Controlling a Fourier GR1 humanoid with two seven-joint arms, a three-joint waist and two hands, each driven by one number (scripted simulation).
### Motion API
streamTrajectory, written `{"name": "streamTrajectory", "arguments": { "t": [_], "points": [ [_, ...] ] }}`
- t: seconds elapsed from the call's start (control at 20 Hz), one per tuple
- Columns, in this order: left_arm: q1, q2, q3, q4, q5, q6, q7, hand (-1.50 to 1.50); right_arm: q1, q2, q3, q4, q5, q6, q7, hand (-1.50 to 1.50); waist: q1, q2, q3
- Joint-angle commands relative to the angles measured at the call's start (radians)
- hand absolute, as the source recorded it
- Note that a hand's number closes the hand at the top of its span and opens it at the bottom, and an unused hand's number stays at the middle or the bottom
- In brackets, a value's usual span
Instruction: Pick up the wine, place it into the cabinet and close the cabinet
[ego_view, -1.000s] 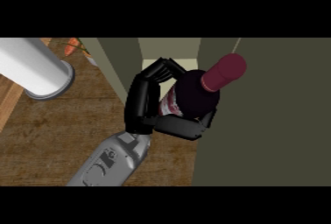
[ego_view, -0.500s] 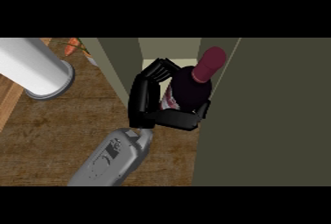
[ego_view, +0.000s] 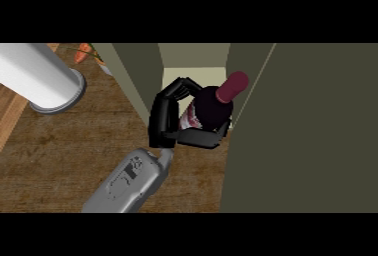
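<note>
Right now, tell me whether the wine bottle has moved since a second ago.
Yes. The wine bottle shifted left, off the door edge, into the cabinet opening.

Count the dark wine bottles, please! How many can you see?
1. The dark glass wine bottle with the maroon top sits tilted at the olive-green cabinet's opening, gripped by the robot's black left hand. Others could be hidden deeper inside the cabinet.
</note>
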Motion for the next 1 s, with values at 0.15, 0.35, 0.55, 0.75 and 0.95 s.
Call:
{"name": "streamTrajectory", "arguments": {
  "t": [0.15, 0.35, 0.55, 0.75, 0.95],
  "points": [
    [-0.010, -0.010, 0.021, 0.098, -0.048, -0.017, -0.063, 1.50, 0.050, -0.022, -0.061, -0.112, -0.126, 0.021, 0.030, -1.50, 0.001, 0.000, 0.000],
    [-0.059, -0.010, 0.060, 0.187, -0.006, -0.003, -0.132, 1.50, 0.031, 0.019, 0.036, -0.091, -0.018, -0.008, 0.028, -1.50, -0.001, 0.001, 0.000],
    [-0.015, -0.010, 0.074, 0.160, 0.013, -0.022, -0.148, 1.50, 0.038, -0.017, -0.029, -0.129, -0.078, 0.004, 0.055, -1.50, 0.002, -0.001, 0.000],
    [-0.061, -0.010, 0.144, 0.303, 0.065, -0.083, -0.250, 1.50, -0.029, -0.035, -0.092, -0.100, -0.134, -0.009, 0.093, -1.50, -0.003, 0.002, 0.000],
    [-0.088, -0.010, 0.182, 0.353, 0.064, -0.125, -0.230, 1.50, -0.055, 0.007, -0.009, -0.067, -0.050, -0.032, 0.079, -1.50, 0.002, 0.001, -0.001]
  ]
}}
